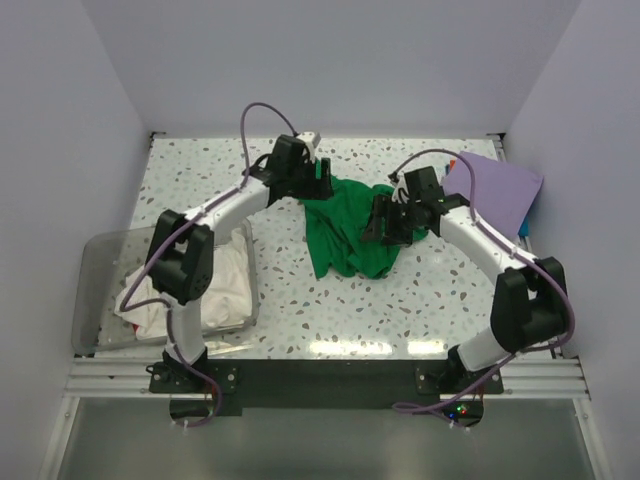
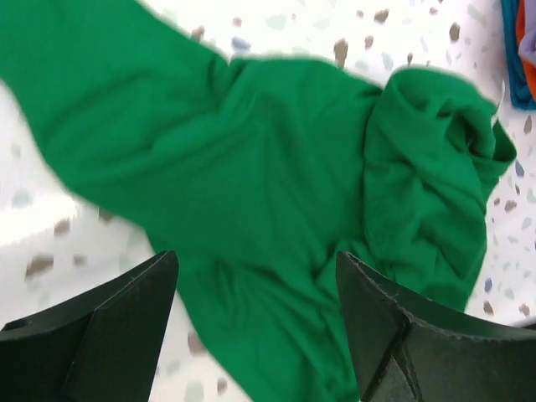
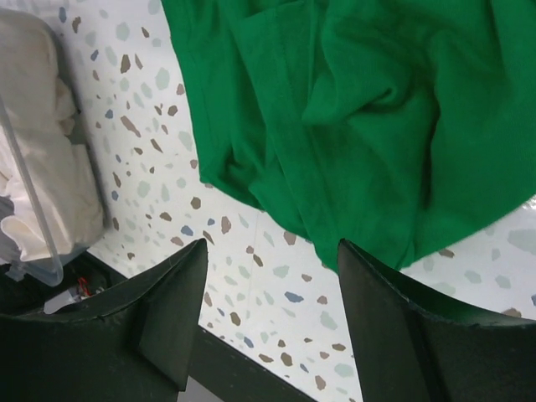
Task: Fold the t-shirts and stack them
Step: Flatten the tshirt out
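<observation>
A bright green t-shirt [image 1: 345,232] lies crumpled in the middle of the table; it also shows in the left wrist view [image 2: 276,167] and the right wrist view [image 3: 352,109]. My left gripper [image 1: 318,178] hovers over its far left edge, open and empty [image 2: 255,285]. My right gripper [image 1: 388,222] hovers over its right side, open and empty [image 3: 272,268]. A lavender-purple t-shirt [image 1: 492,190] lies folded at the far right. White t-shirts [image 1: 215,285] lie bunched in the bin at the left [image 3: 33,167].
A clear plastic bin [image 1: 100,300] sits at the front left with the white cloth in it. Blue and orange cloth edges [image 2: 517,50] show under the purple shirt at the far right. White walls close the table on three sides.
</observation>
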Action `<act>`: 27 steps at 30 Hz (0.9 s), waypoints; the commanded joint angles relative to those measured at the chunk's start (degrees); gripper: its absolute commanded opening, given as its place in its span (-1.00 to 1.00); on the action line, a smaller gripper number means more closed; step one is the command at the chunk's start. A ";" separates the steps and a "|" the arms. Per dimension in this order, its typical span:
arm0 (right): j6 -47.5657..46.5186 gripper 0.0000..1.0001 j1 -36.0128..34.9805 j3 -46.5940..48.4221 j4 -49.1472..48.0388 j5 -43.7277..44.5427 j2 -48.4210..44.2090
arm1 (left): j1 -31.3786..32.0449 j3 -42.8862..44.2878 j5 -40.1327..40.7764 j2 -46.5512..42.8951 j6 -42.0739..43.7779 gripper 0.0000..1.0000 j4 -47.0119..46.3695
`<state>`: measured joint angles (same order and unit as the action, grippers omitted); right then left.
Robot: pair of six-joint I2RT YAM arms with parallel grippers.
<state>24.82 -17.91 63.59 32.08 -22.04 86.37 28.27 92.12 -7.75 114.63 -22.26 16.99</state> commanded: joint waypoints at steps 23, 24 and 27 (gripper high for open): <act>-12.33 -0.06 -11.62 17.08 -9.49 15.00 22.61 | 0.82 -34.55 -0.78 -23.13 -8.50 0.54 1.81; -12.69 -0.07 -11.79 17.70 -9.23 15.36 23.05 | 0.82 -34.63 -0.78 -23.48 -8.50 0.54 1.99; -13.57 -0.08 -13.28 19.28 -8.44 18.69 24.72 | 0.82 -35.42 -1.13 -23.84 -8.59 0.54 2.08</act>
<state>14.00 -29.76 79.31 24.49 -8.10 110.48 28.71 57.47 -7.73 93.23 -29.63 19.03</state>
